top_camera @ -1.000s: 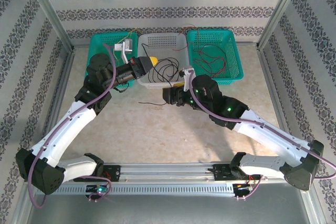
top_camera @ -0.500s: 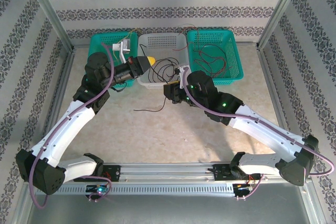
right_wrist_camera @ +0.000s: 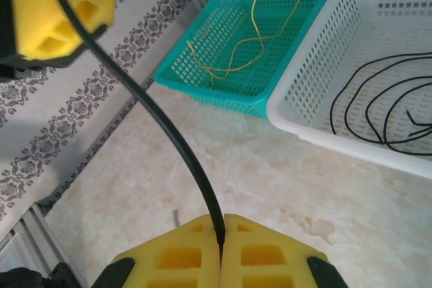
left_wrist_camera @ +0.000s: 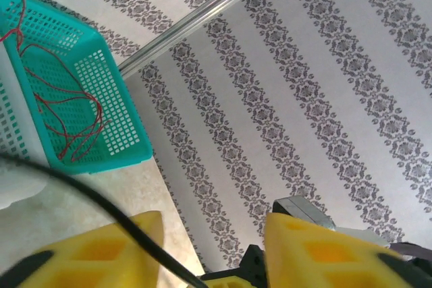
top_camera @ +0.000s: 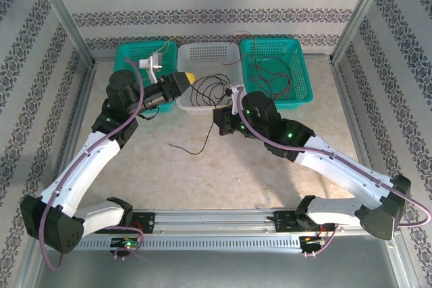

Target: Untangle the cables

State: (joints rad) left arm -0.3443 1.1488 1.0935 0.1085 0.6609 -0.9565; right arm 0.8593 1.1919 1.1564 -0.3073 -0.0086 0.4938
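Marbled tabletop (top_camera: 202, 187): right gripper (right_wrist_camera: 221, 233) pinches black cable (right_wrist_camera: 169, 126), left gripper (left_wrist_camera: 212, 254) parted. Separating step, likely; next, let it go near white basket (top_camera: 202, 48), upper centre.

The left gripper (left_wrist_camera: 212, 247) is held with its pads apart, while the right gripper (right_wrist_camera: 221, 247) is pressed closed on a black cable (right_wrist_camera: 169, 126).

Pale wallpaper (top_camera: 216, 5) with bands of grey floral ornament closes the space on three sides. Slim aluminium posts (top_camera: 62, 15) slant up at the back corners. The beige, marbled tabletop (top_camera: 202, 180) is evenly lit, with a grey metal sheet (top_camera: 223, 271) along its near edge.
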